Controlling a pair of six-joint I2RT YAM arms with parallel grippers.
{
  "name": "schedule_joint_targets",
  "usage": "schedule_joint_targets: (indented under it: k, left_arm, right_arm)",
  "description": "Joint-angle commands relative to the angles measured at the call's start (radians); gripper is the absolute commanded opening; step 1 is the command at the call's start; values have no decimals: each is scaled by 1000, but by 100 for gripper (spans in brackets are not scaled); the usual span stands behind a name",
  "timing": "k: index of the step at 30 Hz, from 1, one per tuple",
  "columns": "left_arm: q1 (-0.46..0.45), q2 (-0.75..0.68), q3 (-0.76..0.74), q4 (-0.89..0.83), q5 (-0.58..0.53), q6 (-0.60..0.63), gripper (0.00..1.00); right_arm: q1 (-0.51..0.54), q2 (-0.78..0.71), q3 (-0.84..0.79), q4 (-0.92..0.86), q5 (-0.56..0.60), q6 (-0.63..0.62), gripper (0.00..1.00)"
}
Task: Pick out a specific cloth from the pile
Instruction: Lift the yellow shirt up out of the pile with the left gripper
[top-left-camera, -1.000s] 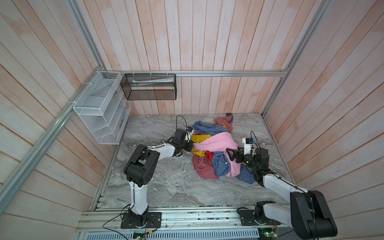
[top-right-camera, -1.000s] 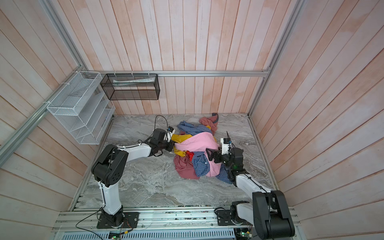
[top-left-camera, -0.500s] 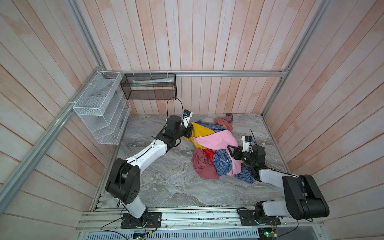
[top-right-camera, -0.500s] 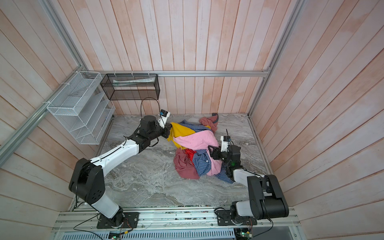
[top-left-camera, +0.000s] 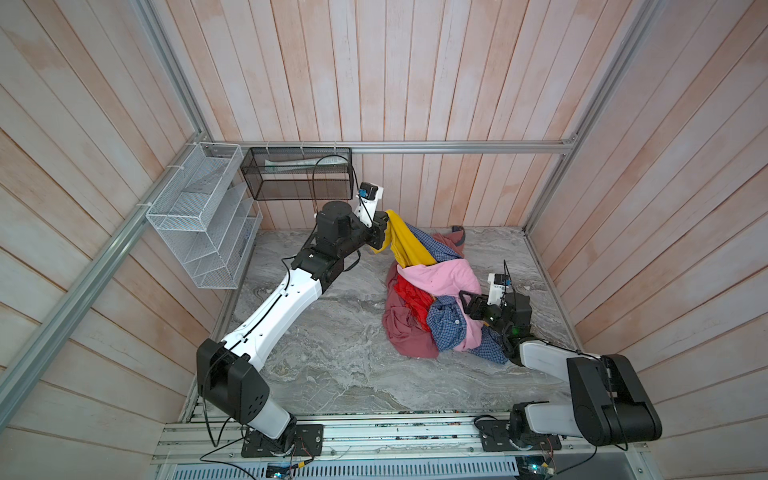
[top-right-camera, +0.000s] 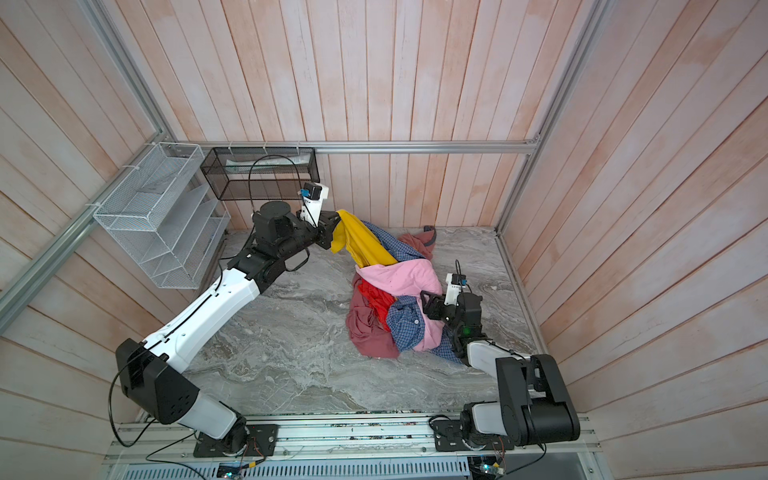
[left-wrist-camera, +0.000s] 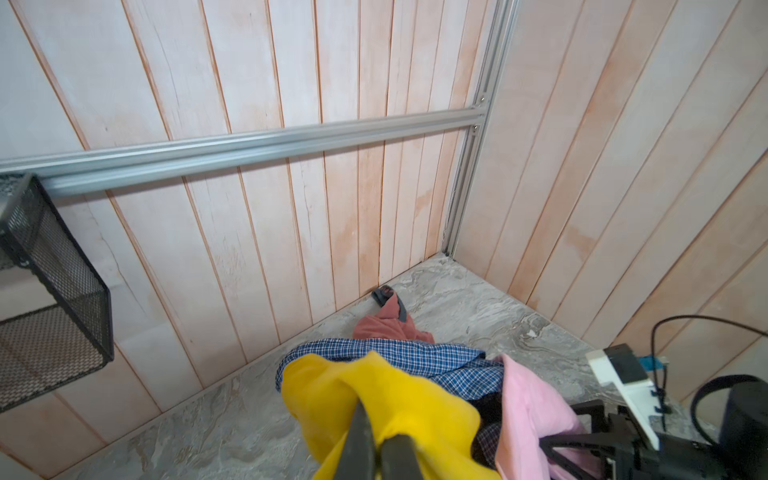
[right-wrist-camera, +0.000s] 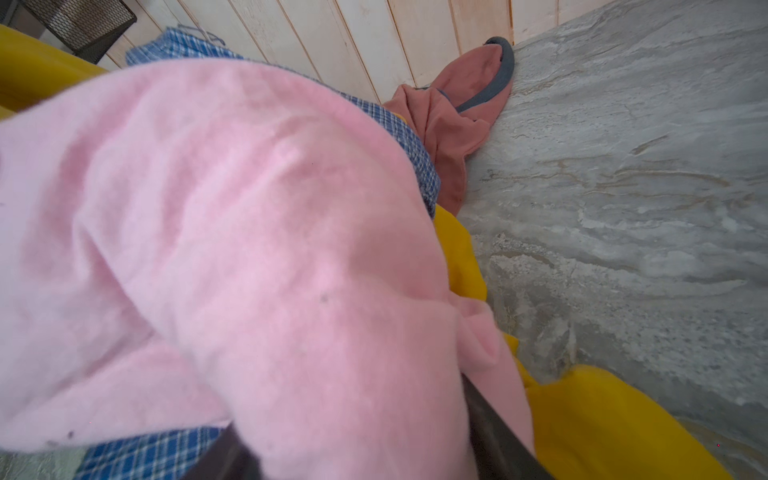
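Cloth (top-left-camera: 406, 244) hangs pinched in left claw (top-left-camera: 383, 232), its tail under the pile (top-left-camera: 436, 279).

A grey marbled tabletop (top-left-camera: 324, 357) is pictured carrying the pile (top-left-camera: 436, 286) of mixed garments right of centre. A dusty-rose piece (top-left-camera: 451, 243) is spread toward the back wall, and a maroon cloth (top-left-camera: 405, 336) toward the front.

Yellow cloth (top-left-camera: 406, 243) raised taut w/ lower end under pile (top-left-camera: 436, 279)
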Motion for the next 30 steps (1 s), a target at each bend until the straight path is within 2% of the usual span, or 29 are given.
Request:
schedule_joint_targets:
  k: [1, 12, 25, 30]
  left_arm:
    - [5, -84, 80, 73, 19, -25, 0]
    - [6, -171, 77, 104, 79, -59, 0]
    - [3, -100, 78, 182, 201, -193, 0]
    - [-20, -49, 76, 193, 226, -217, 0]
  right_arm:
    - [2, 16, -1, -38, 56, 13, 64]
    - [0, 11, -8, -53, 88, 2, 66]
    - [1, -16, -24, -58, 23, -34, 66]
    - [2, -32, -16, -89, 22, -35, 76]
